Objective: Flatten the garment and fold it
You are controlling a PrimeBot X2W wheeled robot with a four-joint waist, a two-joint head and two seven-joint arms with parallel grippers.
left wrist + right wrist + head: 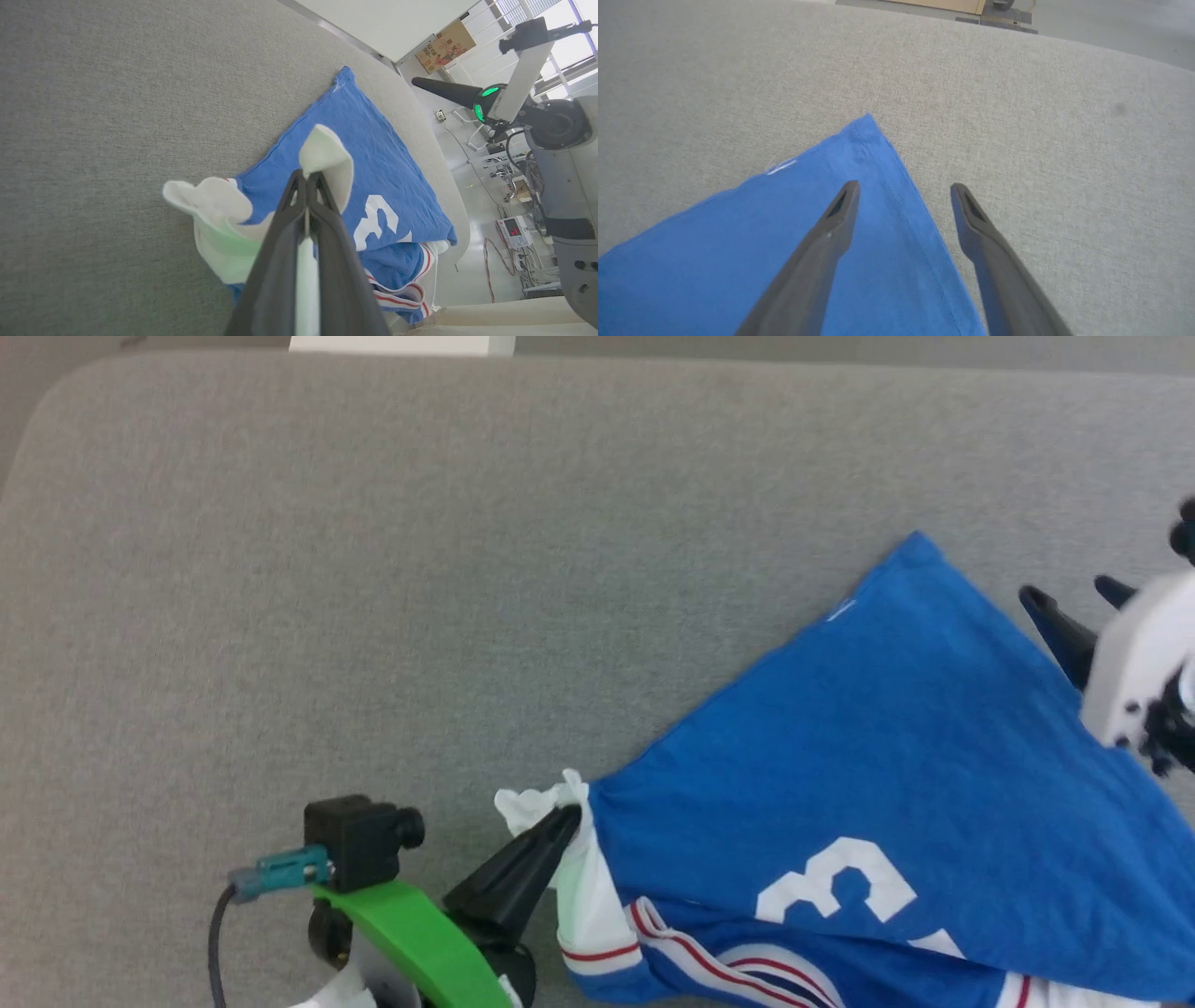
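Long dark fingers of the left gripper sit pressed together, clamped on the bunched white sleeve of the royal-blue jersey T-shirt, which spreads beyond those fingertips over the grey fabric-covered surface, white numerals up. Farther off, the right gripper holds its fingers wide apart at the shirt's far blue corner: one finger over cloth, the other over bare grey fabric

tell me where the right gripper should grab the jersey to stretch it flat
Probably the jersey by its free blue corner, coming in from its right hemmed edge. It lies flat and pointed on the grey surface, opposite the white sleeve that the shut left gripper pinches, and the open right gripper sits astride that edge.
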